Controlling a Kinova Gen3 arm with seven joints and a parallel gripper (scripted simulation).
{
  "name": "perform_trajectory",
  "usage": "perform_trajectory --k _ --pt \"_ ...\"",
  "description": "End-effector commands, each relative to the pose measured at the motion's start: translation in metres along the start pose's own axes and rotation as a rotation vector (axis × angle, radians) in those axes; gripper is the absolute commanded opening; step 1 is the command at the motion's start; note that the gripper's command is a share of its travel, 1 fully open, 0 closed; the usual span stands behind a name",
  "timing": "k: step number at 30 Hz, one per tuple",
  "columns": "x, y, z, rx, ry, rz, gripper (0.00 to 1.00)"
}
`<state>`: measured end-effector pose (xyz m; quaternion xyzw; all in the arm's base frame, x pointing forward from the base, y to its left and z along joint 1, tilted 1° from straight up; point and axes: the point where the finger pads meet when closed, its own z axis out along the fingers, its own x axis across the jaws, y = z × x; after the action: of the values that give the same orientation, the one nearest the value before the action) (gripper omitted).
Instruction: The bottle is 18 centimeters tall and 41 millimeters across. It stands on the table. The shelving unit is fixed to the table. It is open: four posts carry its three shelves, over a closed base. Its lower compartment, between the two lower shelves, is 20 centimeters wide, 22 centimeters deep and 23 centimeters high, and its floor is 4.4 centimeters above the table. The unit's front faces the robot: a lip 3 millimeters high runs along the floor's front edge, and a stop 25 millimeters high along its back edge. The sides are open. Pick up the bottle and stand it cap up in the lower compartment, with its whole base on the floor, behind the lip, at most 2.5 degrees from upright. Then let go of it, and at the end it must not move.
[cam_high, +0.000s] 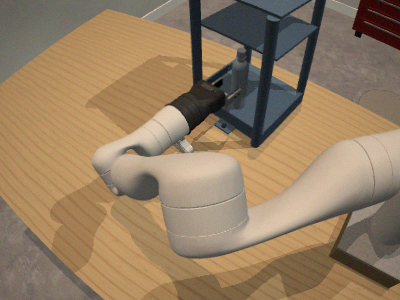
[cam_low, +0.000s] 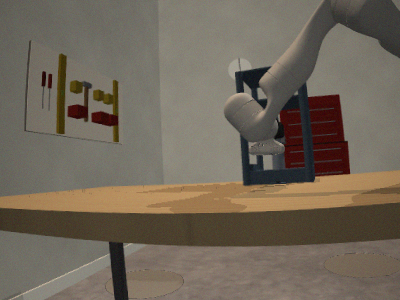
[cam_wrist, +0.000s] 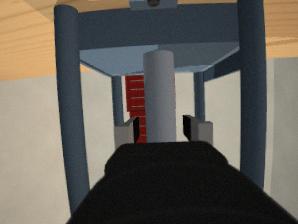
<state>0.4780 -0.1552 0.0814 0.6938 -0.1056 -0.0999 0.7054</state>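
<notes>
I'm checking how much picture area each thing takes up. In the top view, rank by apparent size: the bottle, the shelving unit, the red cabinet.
1. Shelving unit, clearly largest.
2. Red cabinet, though cropped at the corner.
3. Bottle, smallest; it shows somewhat less area than the cabinet's visible part.

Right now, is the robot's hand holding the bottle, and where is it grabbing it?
Nothing is held. The gripper is open, with the bottle standing between its fingers.

Rounded off-white arm links; black wrist housing.
</notes>
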Motion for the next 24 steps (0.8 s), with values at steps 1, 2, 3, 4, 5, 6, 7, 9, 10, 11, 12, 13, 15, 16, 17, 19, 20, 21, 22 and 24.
perform_trajectory --k 1,2,3,4,5,6,7,9,10,11,12,13,15,16,17,19,20,21,22,24 --pt "0.0007 0.0008 -0.0016 0.001 0.001 0.002 1.00" --pt "0.0007 0.0008 -0.0020 0.001 0.001 0.002 1.00" --pt "0.0007 0.0008 -0.0024 0.001 0.001 0.002 1.00" --pt "0.0007 0.0008 -0.0027 0.001 0.001 0.002 1.00" --pt "0.0007 0.0008 -0.0030 0.001 0.001 0.002 1.00" --pt "0.0007 0.0008 -0.0032 0.001 0.001 0.002 1.00" --pt "0.0007 0.0008 -0.0035 0.001 0.001 0.002 1.00" --pt "0.0007 0.0008 -0.0039 0.001 0.001 0.002 1.00" --pt "0.0007 0.0008 -0.0039 0.001 0.001 0.002 1.00" --pt "0.0007 0.0008 -0.0039 0.001 0.001 0.002 1.00" --pt "0.0007 0.0008 -0.0041 0.001 0.001 0.002 1.00" --pt "0.0007 0.0008 -0.0042 0.001 0.001 0.002 1.00" --pt "0.0007 0.0008 -0.0044 0.001 0.001 0.002 1.00" --pt "0.0007 0.0008 -0.0045 0.001 0.001 0.002 1.00" --pt "0.0007 0.0008 -0.0046 0.001 0.001 0.002 1.00" --pt "0.0007 0.0008 -0.0047 0.001 0.001 0.002 1.00" --pt "0.0007 0.0008 -0.0047 0.001 0.001 0.002 1.00" --pt "0.0007 0.0008 -0.0047 0.001 0.001 0.002 1.00" --pt "0.0007 0.0008 -0.0047 0.001 0.001 0.002 1.00" --pt "0.0007 0.0008 -0.0047 0.001 0.001 0.002 1.00"
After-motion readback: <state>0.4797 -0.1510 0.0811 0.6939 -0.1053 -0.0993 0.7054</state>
